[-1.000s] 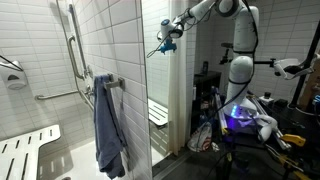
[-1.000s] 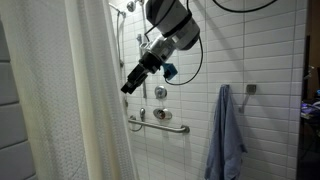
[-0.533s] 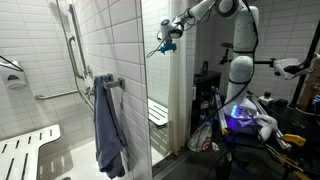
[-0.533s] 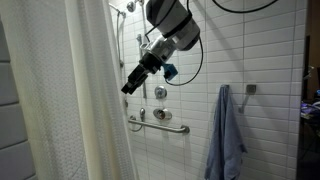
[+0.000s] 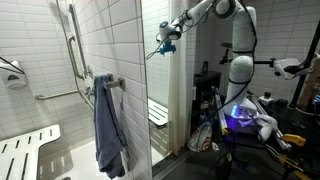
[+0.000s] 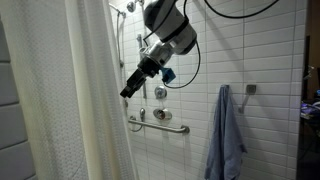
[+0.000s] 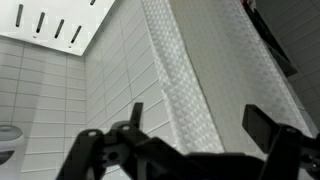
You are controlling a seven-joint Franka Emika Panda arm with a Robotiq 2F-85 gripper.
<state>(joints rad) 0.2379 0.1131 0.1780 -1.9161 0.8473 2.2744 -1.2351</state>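
Note:
My gripper [image 6: 126, 91] hangs high in the shower stall, open, with nothing between its fingers. It points at the edge of the white textured shower curtain [image 6: 60, 90] and stands just short of it. In the wrist view the curtain's edge [image 7: 185, 90] runs up between the two spread fingertips [image 7: 262, 122], and I cannot tell whether either one touches it. In an exterior view the gripper [image 5: 152, 53] reaches in past the tiled wall's corner, beside the curtain [image 5: 179, 110].
A blue towel [image 6: 225, 135] hangs on a wall hook and also shows as the towel [image 5: 108, 125] on a bar. A grab bar [image 6: 158, 125] crosses the tiled wall. A slatted fold-down seat [image 5: 25, 150] sits low. Clutter [image 5: 245, 115] surrounds the robot's base.
The gripper has crept very slightly toward the curtain. Its jaws stay as wide as before.

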